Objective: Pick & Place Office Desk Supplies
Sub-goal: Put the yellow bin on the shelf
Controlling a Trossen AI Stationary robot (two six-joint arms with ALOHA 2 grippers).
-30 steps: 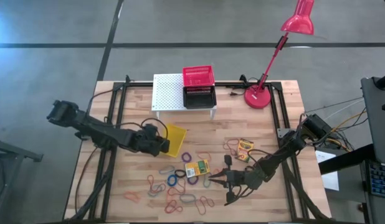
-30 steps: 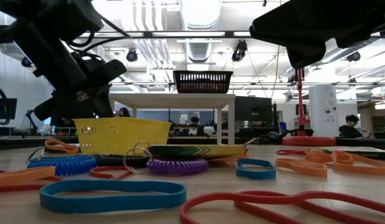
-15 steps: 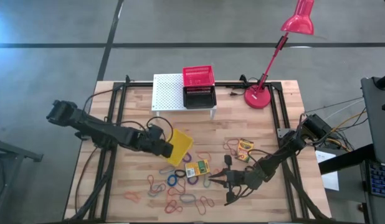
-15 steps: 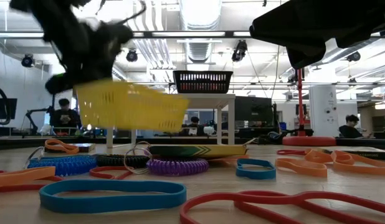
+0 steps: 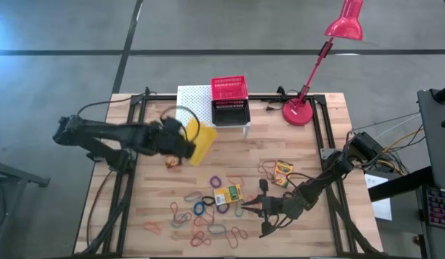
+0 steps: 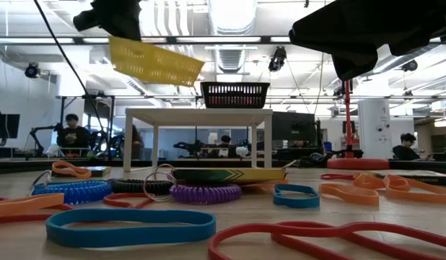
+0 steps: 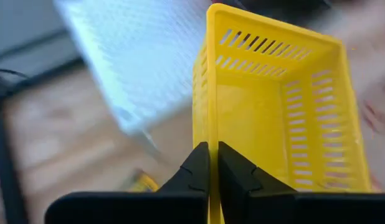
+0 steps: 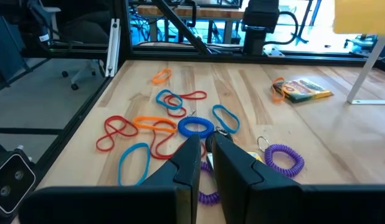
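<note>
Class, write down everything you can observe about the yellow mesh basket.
The yellow mesh basket looks like slotted plastic, rectangular with an open top and slits along its walls. It hangs tilted in the air, clear of the wooden table, beside the white perforated shelf. The left gripper is shut on its rim, one finger on either side. Nothing shows inside.

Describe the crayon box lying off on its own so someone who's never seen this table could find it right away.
Start at the white perforated shelf's left end and come toward the near edge. The crayon box lies tilted on bare wood there. Unlike the other crayon box, which sits among the elastic loops, this one has only a single orange loop beside it.
</note>
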